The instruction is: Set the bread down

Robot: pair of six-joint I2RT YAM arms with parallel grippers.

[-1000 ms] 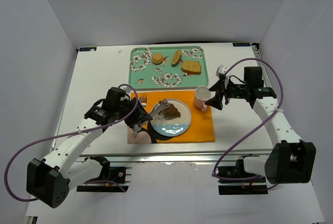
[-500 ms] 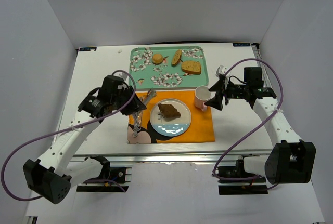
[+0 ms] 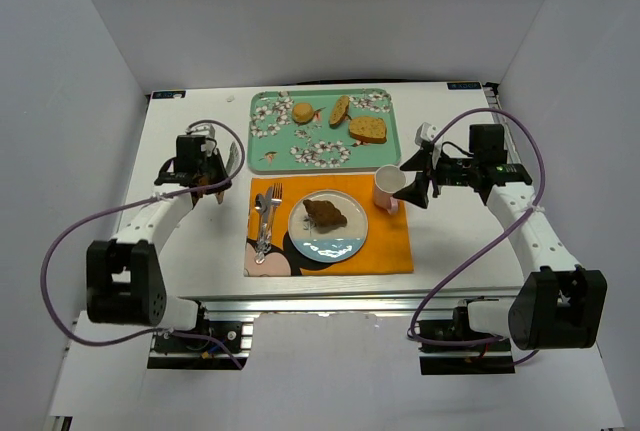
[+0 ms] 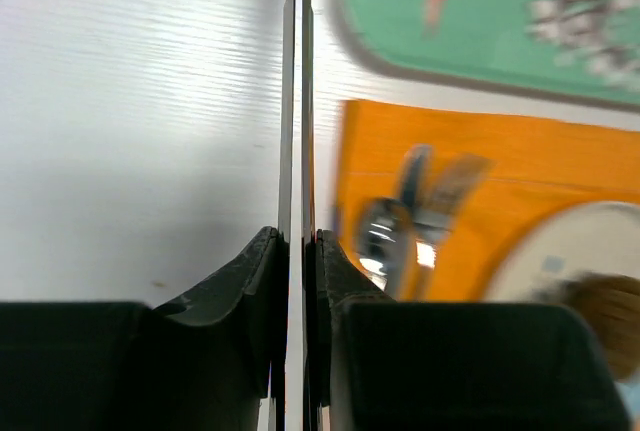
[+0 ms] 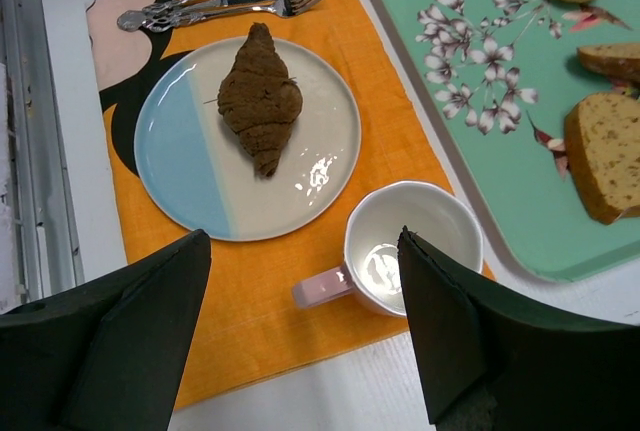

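The bread (image 3: pixel 325 214), a dark brown lumpy chunk, lies on the blue-and-white plate (image 3: pixel 345 243) on the orange placemat (image 3: pixel 388 243). It also shows in the right wrist view (image 5: pixel 260 96) and, blurred, in the left wrist view (image 4: pixel 605 301). My left gripper (image 3: pixel 226 163) is out over bare table left of the placemat, well apart from the bread. Its jaws (image 4: pixel 300 236) are shut on a pair of metal tongs. My right gripper (image 3: pixel 415 183) is open and empty above the white mug (image 3: pixel 388 186), whose pink handle shows in the right wrist view (image 5: pixel 410 241).
A green floral tray (image 3: pixel 300 139) at the back holds a round tan bun (image 3: pixel 303 111), a bread slice (image 3: pixel 340 109) and golden toast (image 3: pixel 367 129). A fork, knife and spoon (image 3: pixel 265 216) lie on the placemat's left side. White walls enclose the table.
My left gripper has pulled back from the plate, down and to the left, leaving the bread lying on the plate. The right arm has not moved.
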